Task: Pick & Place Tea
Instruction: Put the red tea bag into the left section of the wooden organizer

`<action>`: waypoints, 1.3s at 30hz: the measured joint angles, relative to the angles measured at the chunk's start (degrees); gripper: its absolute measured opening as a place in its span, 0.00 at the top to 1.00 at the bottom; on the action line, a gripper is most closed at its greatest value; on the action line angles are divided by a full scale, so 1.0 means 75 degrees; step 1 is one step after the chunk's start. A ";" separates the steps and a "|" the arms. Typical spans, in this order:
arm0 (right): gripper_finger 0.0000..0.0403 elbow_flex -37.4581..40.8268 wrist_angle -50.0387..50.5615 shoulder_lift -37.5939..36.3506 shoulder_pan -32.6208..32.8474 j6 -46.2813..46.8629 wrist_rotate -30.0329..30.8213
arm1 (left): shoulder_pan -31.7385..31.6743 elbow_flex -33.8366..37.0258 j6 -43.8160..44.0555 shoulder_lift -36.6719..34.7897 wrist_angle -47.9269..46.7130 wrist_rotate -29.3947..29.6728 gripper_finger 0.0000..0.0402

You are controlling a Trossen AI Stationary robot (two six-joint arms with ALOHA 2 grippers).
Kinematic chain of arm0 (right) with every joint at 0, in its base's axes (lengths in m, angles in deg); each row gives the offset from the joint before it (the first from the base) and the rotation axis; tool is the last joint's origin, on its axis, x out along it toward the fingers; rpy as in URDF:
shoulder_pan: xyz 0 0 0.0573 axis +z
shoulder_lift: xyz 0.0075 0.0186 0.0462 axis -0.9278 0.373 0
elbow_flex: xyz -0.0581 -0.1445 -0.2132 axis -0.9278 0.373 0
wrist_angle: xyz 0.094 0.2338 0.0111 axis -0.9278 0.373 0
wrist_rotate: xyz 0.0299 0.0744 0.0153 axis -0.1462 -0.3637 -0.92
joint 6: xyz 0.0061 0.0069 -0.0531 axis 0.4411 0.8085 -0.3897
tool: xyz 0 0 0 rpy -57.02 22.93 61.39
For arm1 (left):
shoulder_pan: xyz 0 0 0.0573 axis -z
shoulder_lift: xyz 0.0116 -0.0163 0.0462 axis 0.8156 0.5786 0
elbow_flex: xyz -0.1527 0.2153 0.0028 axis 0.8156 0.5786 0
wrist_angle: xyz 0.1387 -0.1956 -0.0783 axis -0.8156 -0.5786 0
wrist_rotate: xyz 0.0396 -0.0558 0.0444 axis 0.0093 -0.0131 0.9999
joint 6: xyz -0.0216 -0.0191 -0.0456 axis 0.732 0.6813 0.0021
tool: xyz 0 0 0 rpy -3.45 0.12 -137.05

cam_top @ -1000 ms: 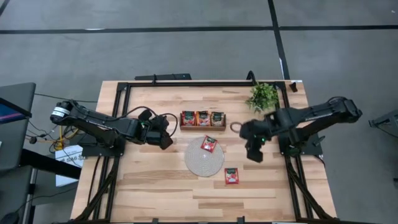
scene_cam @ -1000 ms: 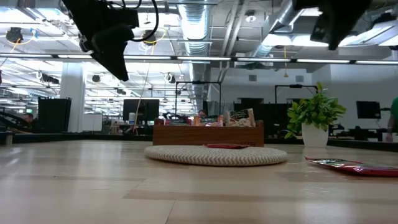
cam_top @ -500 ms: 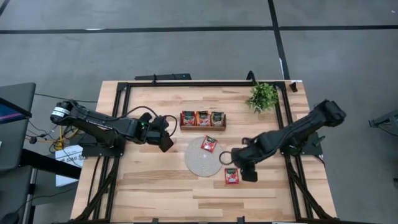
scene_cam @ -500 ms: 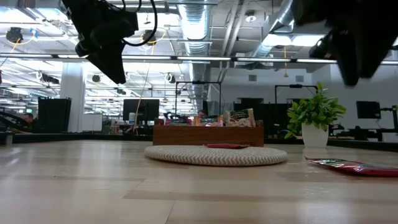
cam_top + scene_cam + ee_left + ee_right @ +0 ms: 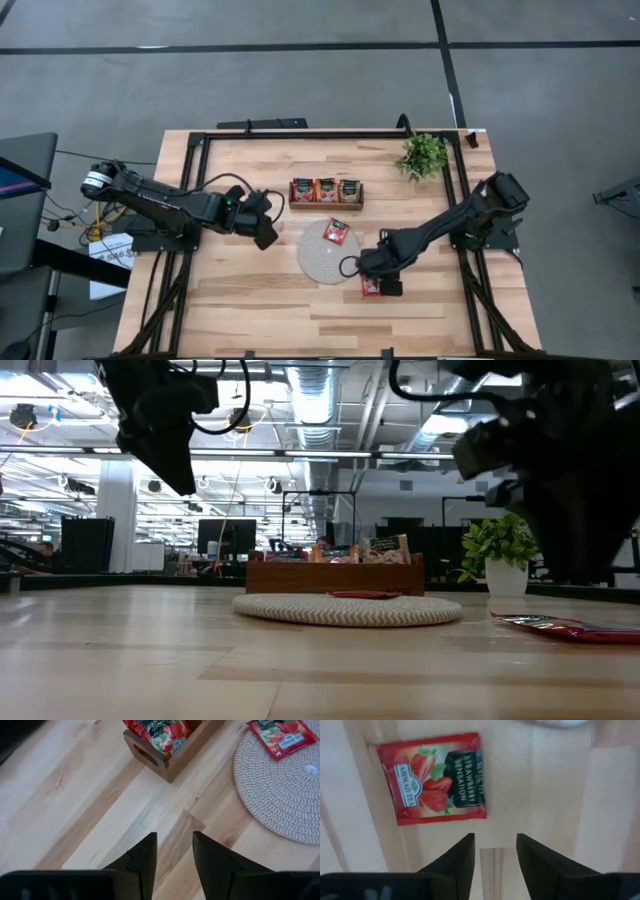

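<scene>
A red strawberry tea sachet [image 5: 432, 777] lies flat on the bare wood to the right of the round woven mat [image 5: 322, 258]. My right gripper [image 5: 495, 845] hangs open above it, pointing down, with its fingers just short of the sachet's dark green side and nothing between them. In the high view this gripper [image 5: 382, 280] partly covers the sachet [image 5: 370, 288]. A second sachet [image 5: 337, 232] lies on the mat. Three more stand in the wooden tray [image 5: 326, 191]. My left gripper [image 5: 175, 842] waits open in the air, left of the mat.
A small potted plant [image 5: 423, 155] stands at the far right. A black frame [image 5: 300, 136] runs along the table's far edge and both sides. Bare wood lies along the near side of the table.
My right gripper has come down from high up near the plant and swung toward the table's near edge and left. It now sits low over the loose sachet beside the mat. The sachets have not moved. My left gripper has turned a little in place.
</scene>
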 joint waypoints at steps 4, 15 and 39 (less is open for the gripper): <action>0.65 0.0000 -0.0093 0.0267 0.0027 -0.0064 0.0028 | 0.0104 -0.0001 0.0003 0.0000 -0.0005 -0.0003 0.71; 0.65 0.0169 -0.0764 0.0260 -0.0086 -0.0314 0.0175 | 0.0132 -0.0003 0.0006 0.0000 0.0006 0.0000 0.71; 0.63 0.0605 -0.0989 0.0237 0.0013 -0.0230 -0.0625 | 0.0129 -0.0002 0.0015 0.0000 0.0049 0.0017 0.71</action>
